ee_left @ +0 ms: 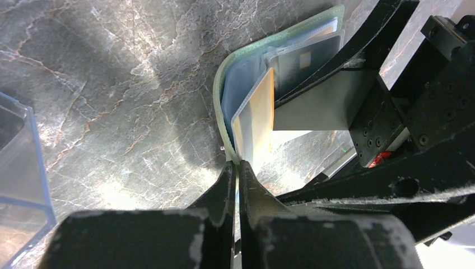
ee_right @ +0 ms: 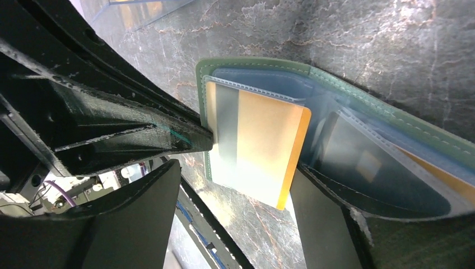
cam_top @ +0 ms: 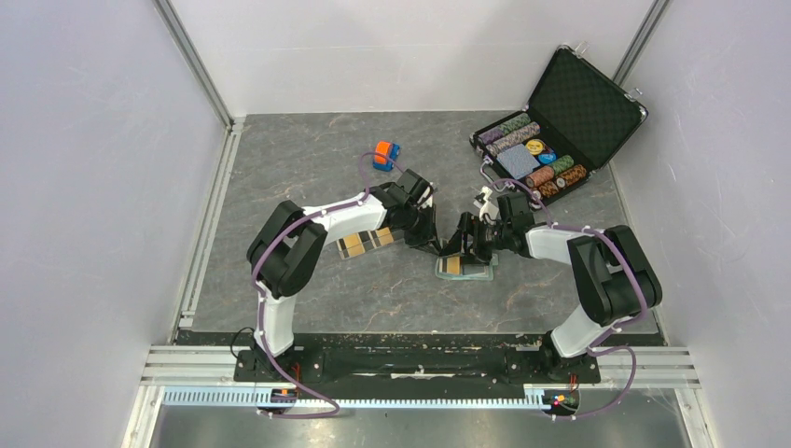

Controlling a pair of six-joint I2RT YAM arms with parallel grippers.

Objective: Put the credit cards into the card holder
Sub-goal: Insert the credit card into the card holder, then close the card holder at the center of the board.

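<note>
Lying open on the grey marbled table (cam_top: pixel 298 168), the card holder (cam_top: pixel 474 273) sits midway between the two arms, pale blue lining up. An orange-gold card (ee_right: pixel 263 140) lies against its near clear pocket, one long edge past the green rim; the left wrist view shows this card tilted up on edge rather than flat, which the right wrist view hides. A black card (ee_left: pixel 305 56) sits in a deeper pocket; both wrist views show it, as does the overhead view.

The left gripper (ee_left: pixel 237 168) has its jaws pressed together right at the holder's rim, at the corner of the orange-gold card. Its own camera shows a thin pale line between the fingers, but I cannot tell whether card or pocket is pinched there. The right wrist view shows that same tip touching the holder's edge.

The right gripper (ee_right: pixel 238 179) stands with jaws well apart, one finger on each side of the orange-gold card, gripping nothing.

The overhead view takes in the rest: more cards (cam_top: pixel 355 246) in the clear tray (ee_left: pixel 31 140) under the left arm, an orange-and-blue toy car (cam_top: pixel 385 154) farther back, and the open chip case (cam_top: pixel 580 101) at the far right.
</note>
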